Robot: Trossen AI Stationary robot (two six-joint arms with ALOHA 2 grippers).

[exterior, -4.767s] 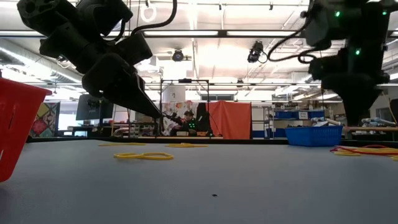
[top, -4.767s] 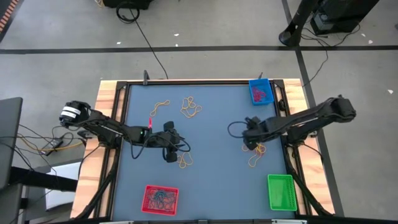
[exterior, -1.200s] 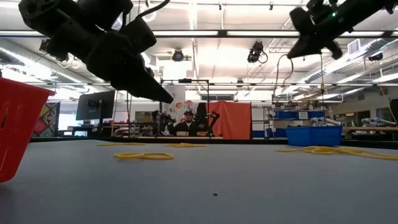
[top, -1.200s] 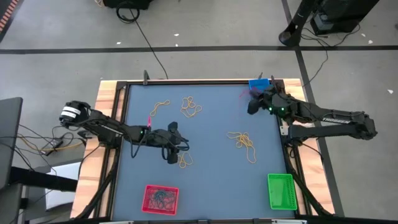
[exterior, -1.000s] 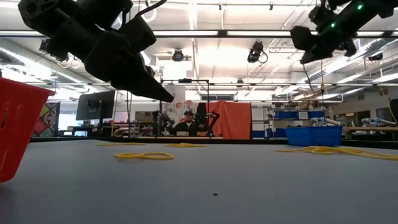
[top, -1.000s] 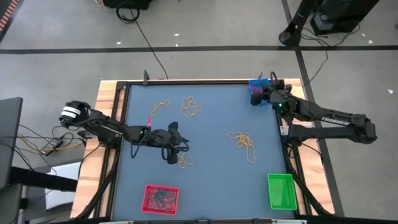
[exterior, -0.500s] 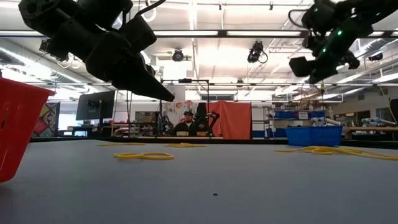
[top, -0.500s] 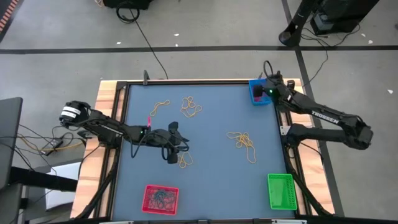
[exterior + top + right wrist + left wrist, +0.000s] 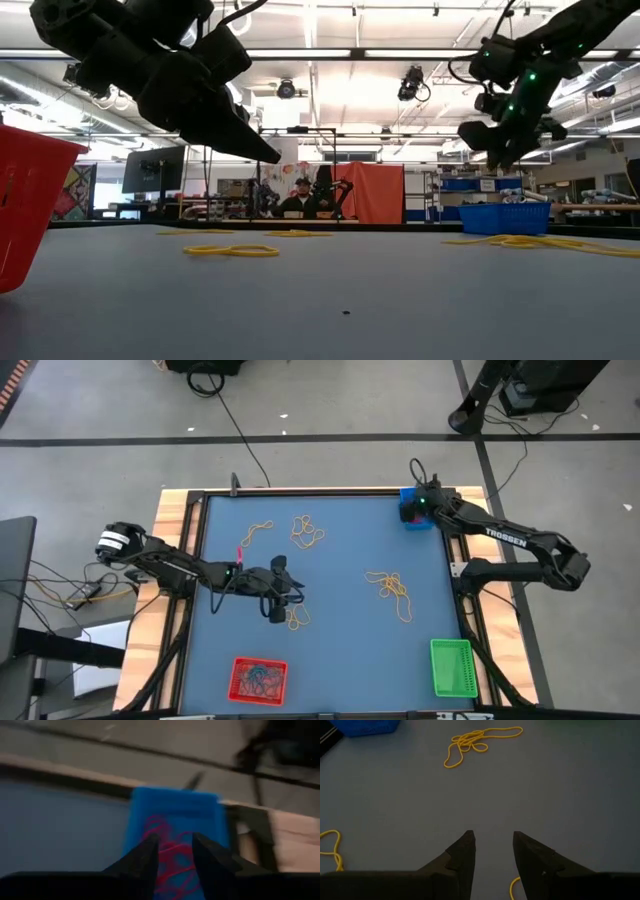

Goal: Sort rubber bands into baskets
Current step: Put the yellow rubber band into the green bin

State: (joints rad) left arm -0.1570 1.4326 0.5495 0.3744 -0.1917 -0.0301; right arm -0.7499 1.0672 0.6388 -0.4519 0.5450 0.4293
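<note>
The blue basket [image 9: 420, 510] stands at the table's far right corner with red and pink rubber bands [image 9: 170, 855] in it. My right gripper [image 9: 409, 510] hangs above it, fingers slanting down and apart [image 9: 172, 842], with nothing seen between them. My left gripper [image 9: 287, 596] is open [image 9: 493, 837] and empty, above the table's middle left, beside a yellow band [image 9: 298, 620]. More yellow bands lie at the far left [image 9: 306, 532] and the middle right [image 9: 390, 587]. The red basket [image 9: 258, 678] holds bands. The green basket [image 9: 450, 666] stands at the near right.
Another thin yellow band [image 9: 259, 530] lies near the far left. Black cables run along the left arm and on the floor beyond the table. In the low view a person sits far behind the table [image 9: 303, 196].
My right gripper has come up over the blue basket and tipped its fingers to a downward slant. Its arm has swung toward the table's far edge.
</note>
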